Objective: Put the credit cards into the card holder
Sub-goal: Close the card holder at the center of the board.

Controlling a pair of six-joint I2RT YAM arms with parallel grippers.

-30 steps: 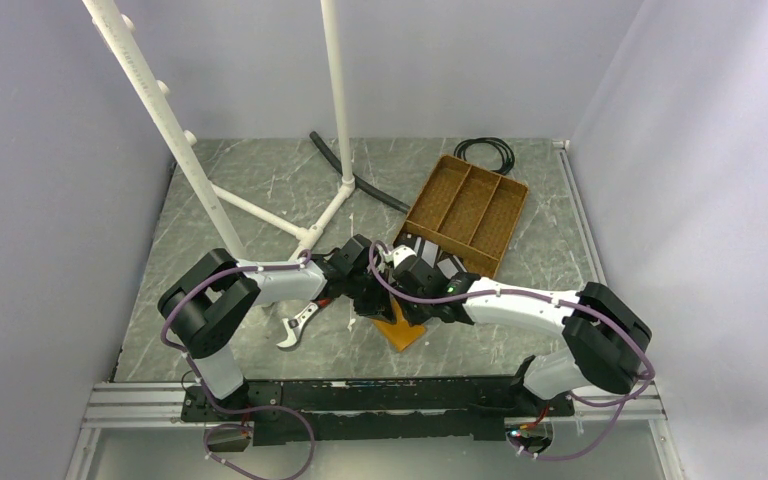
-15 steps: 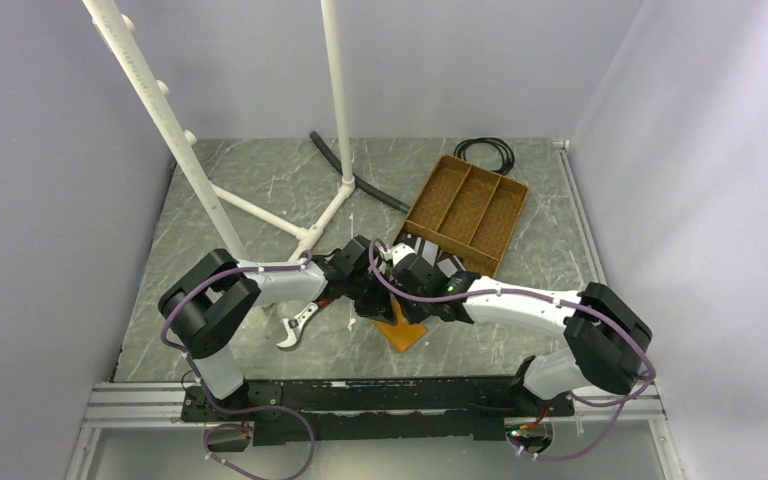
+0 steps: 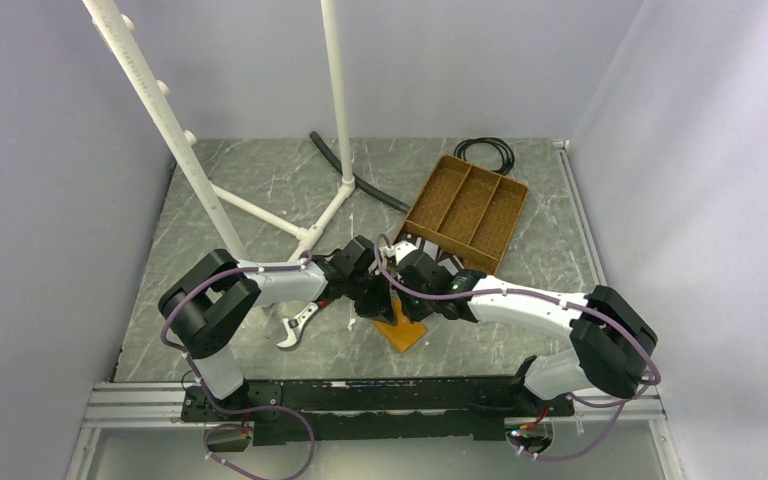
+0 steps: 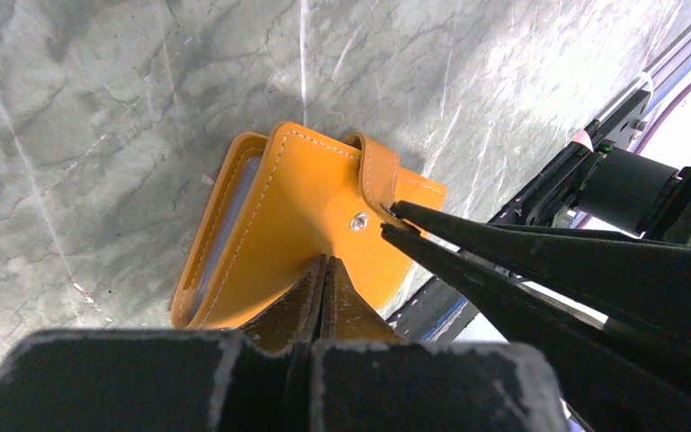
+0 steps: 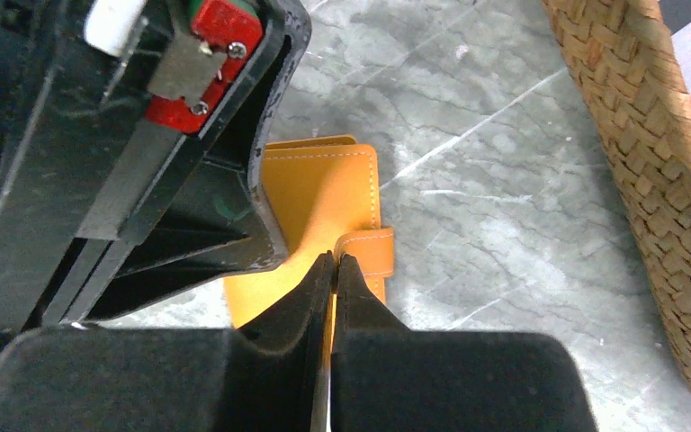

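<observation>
Card holder [image 3: 401, 330] sits abt mid-table, toward the near edge. It's lying flat on the table [image 3: 240, 170] w/ both arms crowded over it. L pincer [image 4: 324, 263] is pressed together on the holder's cover. R pincer [image 5: 334, 259] is also pressed together, nipping the strap [image 4: 373, 175] right by its snap [image 4: 358, 220]. The two pincers are just beside each other, v. little gap btw them.

Credit cards [image 3: 418, 244]: dark, lying at the near edge of the woven tray [image 3: 427, 188], mostly hidden by the R arm, so can't count them. Tray sits toward the far right corner, set at an angle.

Around: silver-jawed tool [image 3: 298, 325] lies on the table under the L arm, left of the holder & apart from it. White pipe stand [image 3: 345, 185] takes the far-left part, its feet reaching to ctr just behind the arms. Black hose [image 3: 380, 195] lies btw stand & tray. Cable coil [image 3: 485, 150] is at the far edge behind the tray.

Room: open table along the right edge, plus a bare strip btw holder & near edge.
</observation>
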